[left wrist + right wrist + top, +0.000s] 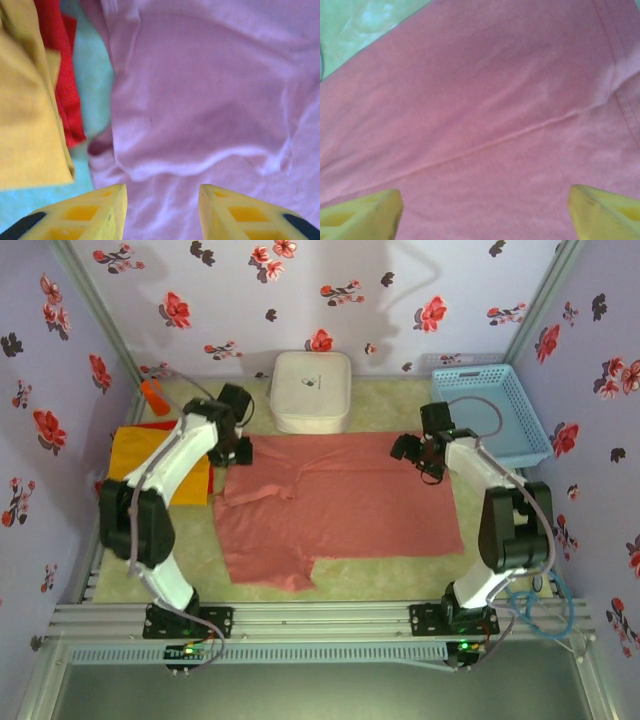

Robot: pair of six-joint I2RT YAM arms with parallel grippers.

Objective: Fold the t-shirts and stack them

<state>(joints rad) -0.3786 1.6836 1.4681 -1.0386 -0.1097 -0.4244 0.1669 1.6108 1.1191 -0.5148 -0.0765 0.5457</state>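
The salmon-pink t-shirt (340, 508) lies spread across the middle of the table, one sleeve folded in at its far left. A folded yellow-orange shirt (140, 455) rests at the left with a red shirt (152, 426) peeking out at its edge. My left gripper (240, 452) hovers over the pink shirt's far left corner (200, 100), open, yellow fingers (95, 210) apart with nothing between them. My right gripper (418, 452) hangs over the shirt's far right edge (485, 125), jaws wide open above flat cloth. The yellow shirt (25, 110) and red shirt (62, 75) lie left of the left fingers.
A white rounded box (312, 390) stands at the back centre, just beyond the pink shirt. A light blue basket (490, 410) sits at the back right. An orange object (155, 397) lies at the back left corner. Floral walls close three sides.
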